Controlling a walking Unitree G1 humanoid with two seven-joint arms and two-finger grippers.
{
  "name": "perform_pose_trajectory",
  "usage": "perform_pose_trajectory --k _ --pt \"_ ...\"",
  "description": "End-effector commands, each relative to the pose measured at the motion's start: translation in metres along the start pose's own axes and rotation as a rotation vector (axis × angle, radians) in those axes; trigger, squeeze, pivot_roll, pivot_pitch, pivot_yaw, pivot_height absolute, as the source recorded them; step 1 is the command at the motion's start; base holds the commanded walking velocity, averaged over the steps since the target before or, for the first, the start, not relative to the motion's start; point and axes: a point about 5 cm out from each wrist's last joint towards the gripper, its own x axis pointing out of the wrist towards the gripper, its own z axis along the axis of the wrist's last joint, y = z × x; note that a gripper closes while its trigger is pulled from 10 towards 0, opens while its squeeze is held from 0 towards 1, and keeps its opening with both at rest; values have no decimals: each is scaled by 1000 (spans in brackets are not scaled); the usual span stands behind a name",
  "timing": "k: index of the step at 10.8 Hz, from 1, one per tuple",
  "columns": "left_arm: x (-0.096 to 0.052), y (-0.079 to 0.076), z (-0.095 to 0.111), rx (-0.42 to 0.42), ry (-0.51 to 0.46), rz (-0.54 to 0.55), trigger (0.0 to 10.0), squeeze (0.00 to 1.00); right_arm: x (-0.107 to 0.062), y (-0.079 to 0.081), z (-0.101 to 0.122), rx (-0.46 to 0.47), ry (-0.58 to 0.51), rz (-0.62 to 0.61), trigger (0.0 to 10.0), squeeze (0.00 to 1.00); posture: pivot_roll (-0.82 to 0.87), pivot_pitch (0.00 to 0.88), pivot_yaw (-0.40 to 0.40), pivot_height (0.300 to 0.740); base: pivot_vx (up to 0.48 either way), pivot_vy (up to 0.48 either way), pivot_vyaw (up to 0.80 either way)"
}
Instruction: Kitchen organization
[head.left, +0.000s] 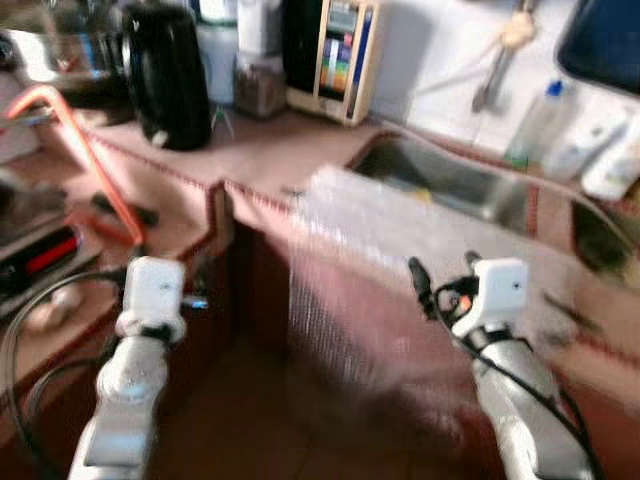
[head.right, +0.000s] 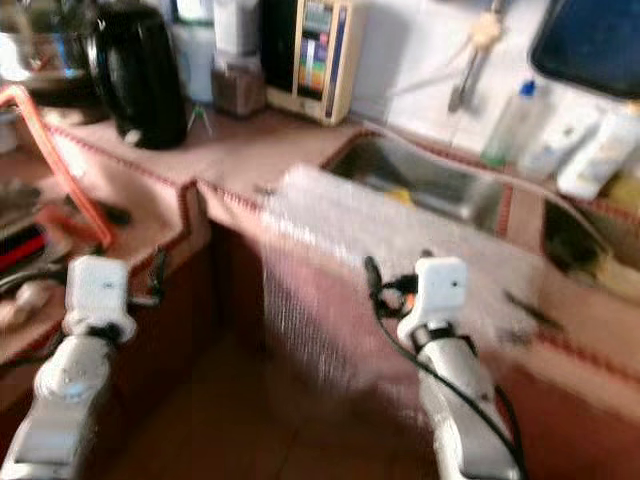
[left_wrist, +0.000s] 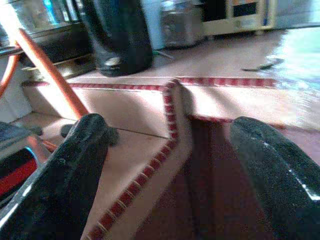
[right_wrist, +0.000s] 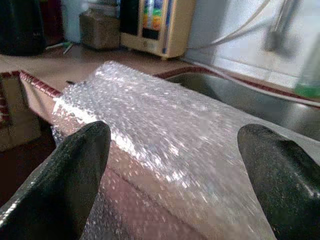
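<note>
Early stage, by the look: bubble wrap sheet (head.left: 380, 250) at frame centre, draped over the counter edge beside the sink (head.left: 450, 185), not yet grasped. Right gripper (right_wrist: 170, 165) spread wide facing it; left gripper (left_wrist: 165, 170) spread, empty.

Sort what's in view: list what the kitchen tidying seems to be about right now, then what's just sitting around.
In hand, as far as the aim shows:
- bubble wrap sheet draped over the counter edge by the sink
- right gripper, open, pointed at it
- left gripper, open, facing the counter corner

Lying about:
- black kettle
- orange hose
- bottles behind the sink
</note>
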Motion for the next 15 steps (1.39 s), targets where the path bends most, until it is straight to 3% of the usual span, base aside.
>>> perform_pose_trajectory --k 1,6,7,9,11,12,13,14,15 --pt "2 1 4 7 -16 1 10000 0 1 -2 3 -2 -14 -12 10000 0 171 0 -114 740 -277 0 0" --pt "4 -1 4 14 -17 -16 10000 0 3 -2 1 9 -13 -22 10000 0 179 0 -109 740 -271 0 0" --pt "6 -4 5 28 -25 -22 10000 0 5 -2 -1 49 -5 -35 10000 0 189 0 -115 740 0 0 0" --pt "11 -9 0 18 -13 -23 10000 0 12 -2 -10 43 17 -23 10000 0 194 0 -122 740 0 0 0" --pt "15 -30 -28 67 77 -104 10000 0 16 -13 -42 85 125 -75 10000 0 186 0 -134 740 0 0 0" --pt "17 -38 -40 48 131 -134 10000 0 17 -19 -56 97 177 -94 10000 0 191 0 -141 740 0 0 0" --pt "16 -56 -68 51 254 -213 10000 0 14 -31 -91 63 315 -127 10000 0 182 0 -135 740 0 0 0" --pt "14 -60 -80 91 315 -240 10000 0 9 -34 -106 25 378 -121 10000 0 175 0 -131 740 0 0 0" --pt "9 -61 -98 96 433 -247 10000 0 -1 -39 -124 5 462 -146 10000 0 173 0 -133 740 0 0 0"
